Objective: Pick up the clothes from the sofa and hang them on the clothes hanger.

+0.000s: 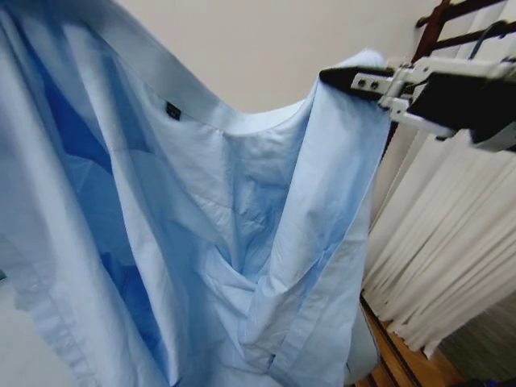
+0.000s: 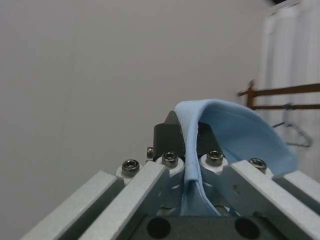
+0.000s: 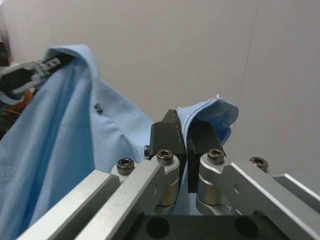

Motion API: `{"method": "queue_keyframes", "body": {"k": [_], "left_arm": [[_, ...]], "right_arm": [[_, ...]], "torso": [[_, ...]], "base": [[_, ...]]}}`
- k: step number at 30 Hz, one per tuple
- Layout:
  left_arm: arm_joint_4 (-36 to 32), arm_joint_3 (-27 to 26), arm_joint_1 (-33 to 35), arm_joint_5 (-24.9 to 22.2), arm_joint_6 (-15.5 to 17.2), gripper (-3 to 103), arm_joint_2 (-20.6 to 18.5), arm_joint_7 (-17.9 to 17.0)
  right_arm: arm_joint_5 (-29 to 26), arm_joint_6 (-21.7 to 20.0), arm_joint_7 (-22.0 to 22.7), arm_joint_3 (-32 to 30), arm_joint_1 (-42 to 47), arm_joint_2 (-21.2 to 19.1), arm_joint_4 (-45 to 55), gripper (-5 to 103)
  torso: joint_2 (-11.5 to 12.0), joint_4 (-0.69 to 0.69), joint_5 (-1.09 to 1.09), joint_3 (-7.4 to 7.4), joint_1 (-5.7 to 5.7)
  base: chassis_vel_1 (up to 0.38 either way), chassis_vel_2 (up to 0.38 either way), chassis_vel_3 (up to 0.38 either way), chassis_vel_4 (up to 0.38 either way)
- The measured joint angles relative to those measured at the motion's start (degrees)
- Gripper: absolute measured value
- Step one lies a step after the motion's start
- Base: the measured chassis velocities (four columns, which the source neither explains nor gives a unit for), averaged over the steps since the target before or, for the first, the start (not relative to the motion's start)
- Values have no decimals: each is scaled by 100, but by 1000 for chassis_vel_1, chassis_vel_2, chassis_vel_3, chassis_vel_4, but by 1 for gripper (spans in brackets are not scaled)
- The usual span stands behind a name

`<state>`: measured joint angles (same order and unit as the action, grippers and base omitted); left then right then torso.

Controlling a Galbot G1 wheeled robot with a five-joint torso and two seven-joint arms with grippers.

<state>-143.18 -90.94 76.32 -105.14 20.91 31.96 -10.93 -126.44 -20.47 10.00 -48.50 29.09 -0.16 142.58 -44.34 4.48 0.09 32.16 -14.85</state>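
On your left, the left gripper (image 2: 189, 134) is clamped tight on a folded edge of the light blue shirt (image 1: 201, 242), with the band of fabric running down between its fingers. In the right wrist view you see that same gripper holding one top corner of the shirt up high against the pale wall (image 3: 175, 45). The shirt hangs in the air, spread between both arms. Its collar band sags across the middle with a small dark label (image 1: 172, 110) on it, and the body drapes down in loose folds. On your right, the right gripper (image 1: 348, 79) pinches the other top corner, its black fingers (image 3: 167, 132) closed almost together with only cloth between them. Behind it stands the dark wooden clothes rack (image 1: 435, 28), with a wire hanger (image 2: 296, 132) hanging from its bar, beside white curtains (image 1: 451, 242).
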Motion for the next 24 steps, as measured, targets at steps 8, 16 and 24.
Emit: {"method": "queue_keyframes", "body": {"k": [8, 16, 24], "left_arm": [[-1, 1834, 257, 1223, 899, 1, 1394, -830], [941, 4195, -262, 2647, 1240, 1, 1831, -697], [3490, 6467, -1941, 4400, 297, 1, 2012, -328]], "right_arm": [[1542, -174, 281, 1524, 407, 853, 77, 0], [4096, -378, 44, 4363, 422, 2227, -928, 0], [5918, -40, -447, 5785, 125, 3583, -2920, 0]], "torso": [[2, -5, 0, 2, -2], [1, -2, 1, 0, -1], [2, -1, -1, 2, -2]], "base": [[0, 0, 0, 0], [0, 0, 0, 0], [0, 0, 0, 0]]}}
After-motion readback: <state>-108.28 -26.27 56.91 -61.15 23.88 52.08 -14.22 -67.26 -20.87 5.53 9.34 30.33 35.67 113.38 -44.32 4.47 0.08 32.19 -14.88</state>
